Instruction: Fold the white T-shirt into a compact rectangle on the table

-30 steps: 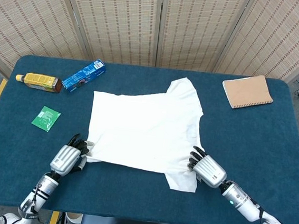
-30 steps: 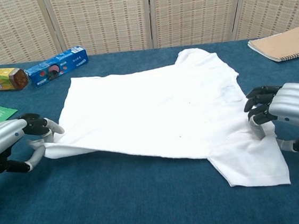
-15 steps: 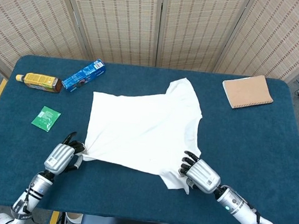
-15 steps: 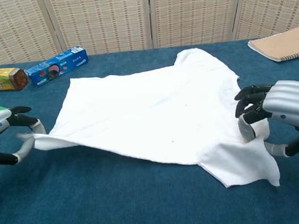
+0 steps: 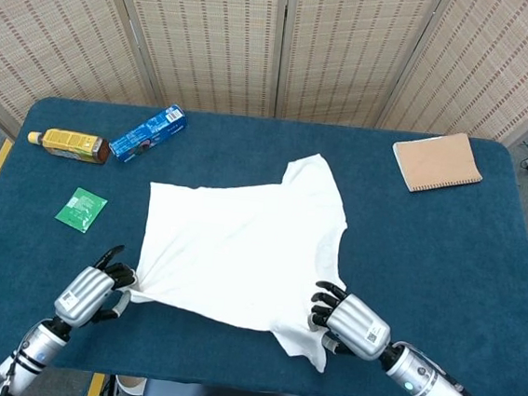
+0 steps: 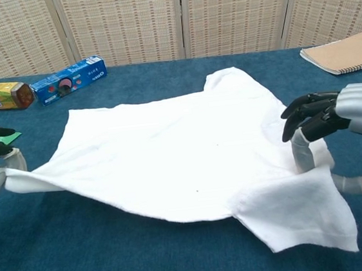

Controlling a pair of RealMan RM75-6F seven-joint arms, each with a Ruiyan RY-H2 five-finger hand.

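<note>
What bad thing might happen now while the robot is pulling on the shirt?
The white T-shirt is pinched only at its corners by the left hand and right hand, so it might slip free. It is already bunching near the right hand, which may leave a crooked fold.

White T-shirt (image 5: 240,247), plain, short-sleeved, spread mostly flat across the middle of the blue surface (image 5: 447,244). Unfolded. Far sleeve points toward the back edge; near sleeve hangs raised off the surface at the front right. Near-left corner also lifted, pulled to a point. Fabric between the two raised parts sags in soft wrinkles; the far edge lies flat.
</note>
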